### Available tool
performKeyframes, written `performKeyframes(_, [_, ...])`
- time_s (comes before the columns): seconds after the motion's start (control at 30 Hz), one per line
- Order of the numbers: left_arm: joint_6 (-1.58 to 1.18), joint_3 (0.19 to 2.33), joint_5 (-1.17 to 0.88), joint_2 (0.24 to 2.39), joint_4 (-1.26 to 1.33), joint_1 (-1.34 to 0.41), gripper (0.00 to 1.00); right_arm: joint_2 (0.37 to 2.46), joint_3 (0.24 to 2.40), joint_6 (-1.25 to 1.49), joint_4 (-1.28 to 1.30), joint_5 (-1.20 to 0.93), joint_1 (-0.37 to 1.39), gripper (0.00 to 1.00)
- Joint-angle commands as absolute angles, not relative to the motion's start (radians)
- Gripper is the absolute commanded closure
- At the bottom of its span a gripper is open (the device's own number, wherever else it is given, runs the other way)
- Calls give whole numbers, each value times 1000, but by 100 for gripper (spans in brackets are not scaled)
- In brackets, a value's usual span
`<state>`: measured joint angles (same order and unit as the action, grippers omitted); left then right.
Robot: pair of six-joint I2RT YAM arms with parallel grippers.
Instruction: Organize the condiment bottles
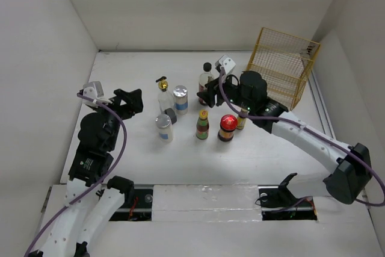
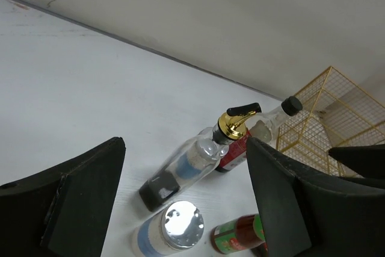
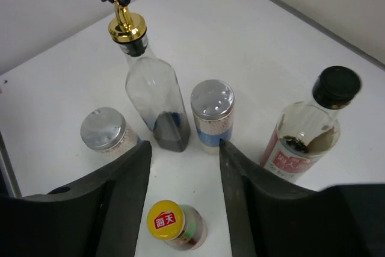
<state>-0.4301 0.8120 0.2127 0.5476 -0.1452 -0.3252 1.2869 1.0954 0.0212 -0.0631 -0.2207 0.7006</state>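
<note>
Right wrist: end effector (image 3: 184,148) about half open

The gold-spout clear bottle (image 3: 153,100) looks like see-through glass, and its spout is shiny gold metal. One shaker (image 3: 212,115) and the other shaker (image 3: 104,129) have shiny silver lids. The black-capped bottle (image 3: 304,139) is clear too, with a dull black cap and a paper label. The red-lidded jar (image 1: 227,126) has a glossy lid. The basket (image 1: 283,64) is thin yellow wire. The table (image 3: 252,34) is white and dull.
</note>
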Motion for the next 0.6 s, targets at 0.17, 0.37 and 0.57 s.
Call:
performKeyframes(0.17, [-403,802,170,561,-75,-321,36,1381,1140,51,-215,-255,752,100])
performKeyframes(0.37, [-393,802,161,561,-75,-321,79,1401,1152,29,-215,-222,775,86])
performKeyframes(0.57, [-393,802,170,584,-75,-321,47,1485,1172,9,-215,-294,775,28])
